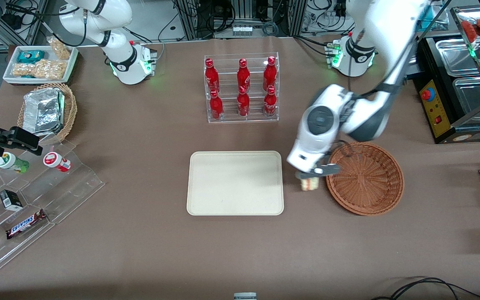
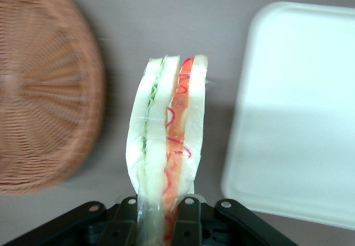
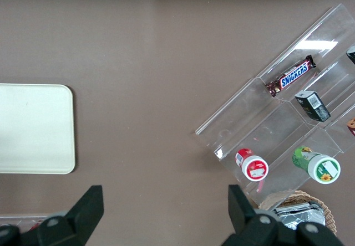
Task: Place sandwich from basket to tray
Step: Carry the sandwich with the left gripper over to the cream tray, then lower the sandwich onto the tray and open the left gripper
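1. The claw (image 1: 311, 177) grips the small triangular sandwich (image 1: 310, 183) above the brown desk (image 1: 140, 233), between the round reddish-brown wicker basket (image 1: 365, 178) and the cream rectangular tray (image 1: 235, 182).
2. The wrist view alone reveals its green and red-orange filling layers (image 2: 166, 146).

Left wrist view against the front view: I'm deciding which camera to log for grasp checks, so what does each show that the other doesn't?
Only the left wrist view shows the sandwich close up: pale bread with green and red-orange layers, its end clamped in the gripper.

Of the two, only the front view shows the wider table: the rack of red bottles, the Snickers bar and the working arm reaching down.

Both show the sandwich held above bare table between the basket and the tray, over neither of them.
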You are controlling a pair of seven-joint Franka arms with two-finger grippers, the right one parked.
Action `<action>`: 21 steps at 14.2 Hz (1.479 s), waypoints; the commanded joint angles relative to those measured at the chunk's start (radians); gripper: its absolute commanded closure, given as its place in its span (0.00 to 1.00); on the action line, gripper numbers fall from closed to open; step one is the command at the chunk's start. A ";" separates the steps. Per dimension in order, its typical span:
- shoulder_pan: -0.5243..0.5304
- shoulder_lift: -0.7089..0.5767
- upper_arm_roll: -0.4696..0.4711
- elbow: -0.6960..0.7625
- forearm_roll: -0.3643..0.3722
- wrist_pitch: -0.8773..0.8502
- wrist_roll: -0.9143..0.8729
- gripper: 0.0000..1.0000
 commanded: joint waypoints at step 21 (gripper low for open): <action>-0.323 0.554 0.024 0.728 0.079 -0.014 -0.217 0.00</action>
